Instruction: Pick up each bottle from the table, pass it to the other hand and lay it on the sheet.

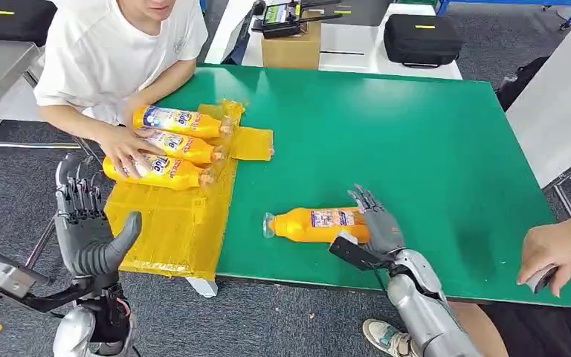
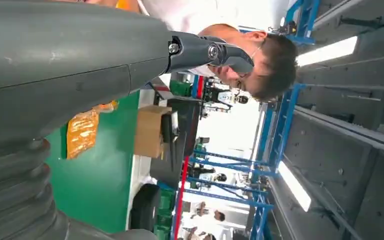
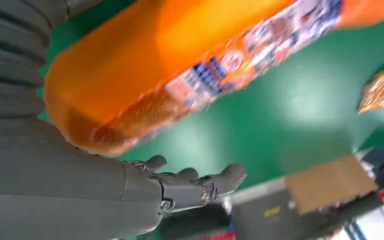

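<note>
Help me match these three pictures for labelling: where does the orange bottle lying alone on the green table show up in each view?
Head view: orange bottle lies on the green table, at the right hand.
Left wrist view: not in it.
Right wrist view: the bottle looms close, blurred.
Shared landmark: the cardboard box.

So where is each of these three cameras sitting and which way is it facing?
Head view: high on the robot, facing down at the green table; shows left hand, right hand by the bottle.
Left wrist view: behind the left hand, facing across the table toward a person.
Right wrist view: behind the right hand, close on the bottle.
Head and right wrist views share that bottle.
</note>
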Available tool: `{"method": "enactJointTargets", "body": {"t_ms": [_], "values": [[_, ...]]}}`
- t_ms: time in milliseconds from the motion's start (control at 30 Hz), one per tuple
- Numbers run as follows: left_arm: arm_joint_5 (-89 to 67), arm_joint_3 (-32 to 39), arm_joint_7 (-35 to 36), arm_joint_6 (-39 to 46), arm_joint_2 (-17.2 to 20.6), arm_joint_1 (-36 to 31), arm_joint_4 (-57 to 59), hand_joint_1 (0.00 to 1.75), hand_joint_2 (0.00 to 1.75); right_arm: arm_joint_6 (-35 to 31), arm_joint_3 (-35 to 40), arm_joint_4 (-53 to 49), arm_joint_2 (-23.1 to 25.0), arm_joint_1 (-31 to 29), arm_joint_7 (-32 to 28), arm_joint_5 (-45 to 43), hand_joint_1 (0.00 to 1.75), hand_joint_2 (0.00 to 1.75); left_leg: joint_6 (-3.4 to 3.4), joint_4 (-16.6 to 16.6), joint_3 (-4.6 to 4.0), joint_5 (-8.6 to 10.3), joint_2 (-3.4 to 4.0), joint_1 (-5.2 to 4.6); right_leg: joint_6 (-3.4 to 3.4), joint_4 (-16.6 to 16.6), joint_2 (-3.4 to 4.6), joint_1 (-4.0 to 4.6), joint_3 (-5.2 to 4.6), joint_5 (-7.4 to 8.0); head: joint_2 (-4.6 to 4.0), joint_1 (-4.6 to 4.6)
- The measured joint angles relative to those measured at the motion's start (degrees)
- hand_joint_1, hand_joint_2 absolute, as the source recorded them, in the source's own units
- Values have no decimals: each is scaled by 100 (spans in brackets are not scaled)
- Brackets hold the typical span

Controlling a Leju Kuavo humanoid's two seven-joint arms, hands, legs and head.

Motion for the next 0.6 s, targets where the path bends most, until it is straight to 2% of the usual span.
{"method": "enactJointTargets", "body": {"t_ms": [600], "values": [[-4,-59,-2,50,81,10,2,0,175,100,31,376,109,-194,249,61,0,175,1,0,22,0,4,0,2,-1,1,0,19,3,0,0]]}}
